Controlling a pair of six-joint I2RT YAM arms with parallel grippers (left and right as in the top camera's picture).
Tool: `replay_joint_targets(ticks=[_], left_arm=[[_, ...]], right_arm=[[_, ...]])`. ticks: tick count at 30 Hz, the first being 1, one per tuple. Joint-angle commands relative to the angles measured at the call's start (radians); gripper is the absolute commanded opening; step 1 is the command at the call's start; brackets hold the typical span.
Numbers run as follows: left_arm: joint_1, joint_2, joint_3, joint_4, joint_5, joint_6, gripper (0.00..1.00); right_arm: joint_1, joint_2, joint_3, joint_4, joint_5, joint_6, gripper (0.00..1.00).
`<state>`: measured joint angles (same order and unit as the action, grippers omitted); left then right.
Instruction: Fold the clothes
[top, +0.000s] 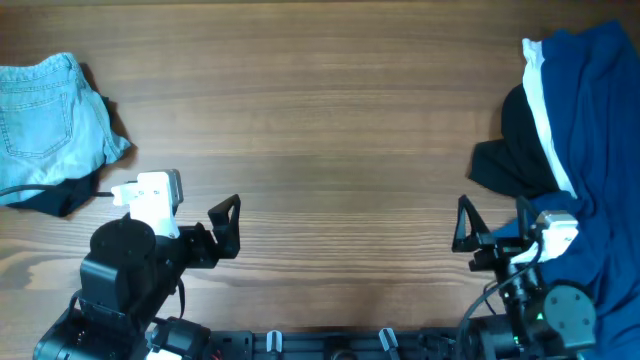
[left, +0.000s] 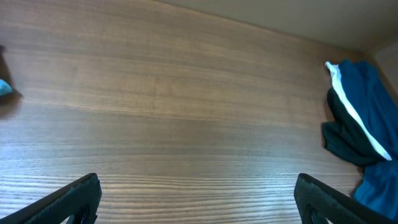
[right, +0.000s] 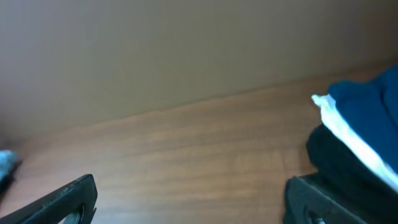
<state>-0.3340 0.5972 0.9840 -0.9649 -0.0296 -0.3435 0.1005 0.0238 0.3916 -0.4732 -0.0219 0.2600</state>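
Pale-blue denim shorts (top: 48, 110) lie folded at the far left, on top of a black garment (top: 62, 198) that sticks out below them. A dark-blue garment with a white stripe (top: 595, 110) and a black garment (top: 512, 150) are piled at the right edge. My left gripper (top: 226, 226) is open and empty over bare wood, right of the shorts. My right gripper (top: 468, 230) is open and empty, just left of the pile. In the left wrist view the open jaws (left: 199, 202) face bare wood. In the right wrist view the jaws (right: 189, 202) are open beside the black cloth (right: 348, 162).
The wooden table (top: 320, 130) stretches between the two lots of clothes. The arm bases stand along the front edge, the left one (top: 120, 270) and the right one (top: 545, 305). A thin black cable runs from the black garment towards the left arm.
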Motion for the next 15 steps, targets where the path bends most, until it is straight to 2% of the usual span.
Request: replay_joint_targets(ticks=[1,5,8,11,15], left_arm=[[-0.004,0.000,-0.008,0.002,-0.013,-0.009,1.00],[-0.004,0.000,-0.008,0.003,-0.013,-0.009,1.00],[-0.005,0.000,-0.008,0.002,-0.013,-0.009,1.00],[-0.005,0.000,-0.008,0.003,-0.013,-0.009,1.00],[-0.005,0.000,-0.008,0.003,-0.013,-0.009,1.00]], right_arm=[[-0.035,-0.021,-0.111,0.183,-0.077,-0.159,1.00],[-0.035,-0.021,-0.251,0.402,-0.077,-0.275,1.00],[-0.035,-0.021,-0.377,0.584,-0.078,-0.286,1.00],[-0.035,-0.021,-0.386,0.475,-0.084,-0.277,1.00],[-0.035,-0.021,-0.386,0.480,-0.084,-0.215,1.00]])
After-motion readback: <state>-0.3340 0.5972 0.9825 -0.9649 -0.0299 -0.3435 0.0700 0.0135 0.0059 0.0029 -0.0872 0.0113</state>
